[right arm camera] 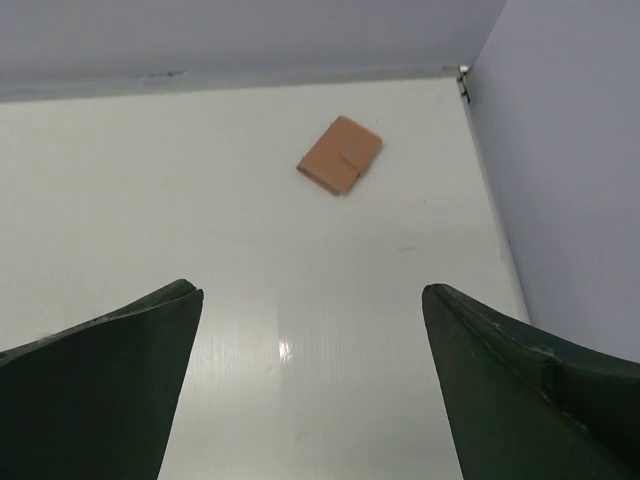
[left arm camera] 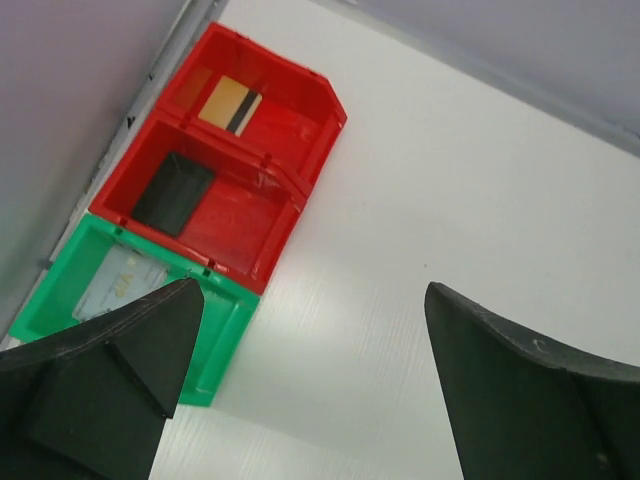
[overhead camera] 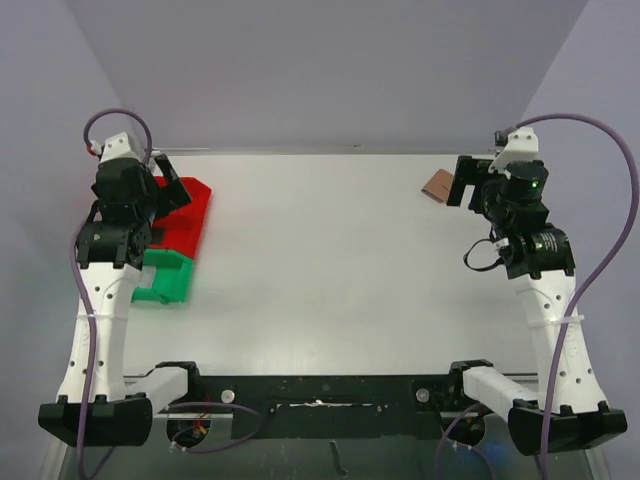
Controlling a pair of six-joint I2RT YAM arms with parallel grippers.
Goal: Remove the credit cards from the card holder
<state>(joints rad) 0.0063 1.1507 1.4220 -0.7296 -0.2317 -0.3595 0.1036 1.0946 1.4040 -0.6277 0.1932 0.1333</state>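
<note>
Top external view: a white worktop (overhead camera: 320, 270) between pale walls, with the card holder (overhead camera: 437, 186) lying at its far right side, close beside the head of the right arm (overhead camera: 545, 300), and a row of plastic bins at the far left beneath the left arm (overhead camera: 105, 290). The right wrist view shows the card holder (right arm camera: 340, 155) as a flat tan leather wallet, folded shut with its strap tab laid over one face, resting alone on the worktop near the far right corner; the right tool (right arm camera: 312, 295) hangs above and short of it, released, its dark fingers spread wide with nothing between them. The left wrist view looks down on three bins set touching in a line along the left wall: the far red bin (left arm camera: 318, 128) contains the gold-tan card (left arm camera: 230, 105) with a dark stripe, the middle red bin (left arm camera: 278, 235) contains the black card (left arm camera: 173, 193), and the green bin (left arm camera: 225, 335) contains the silver-grey card (left arm camera: 120, 283), each card lying flat on its bin's floor. The left tool (left arm camera: 312, 300) is likewise released and empty, its fingers wide apart above the worktop just beside the green bin.
</note>
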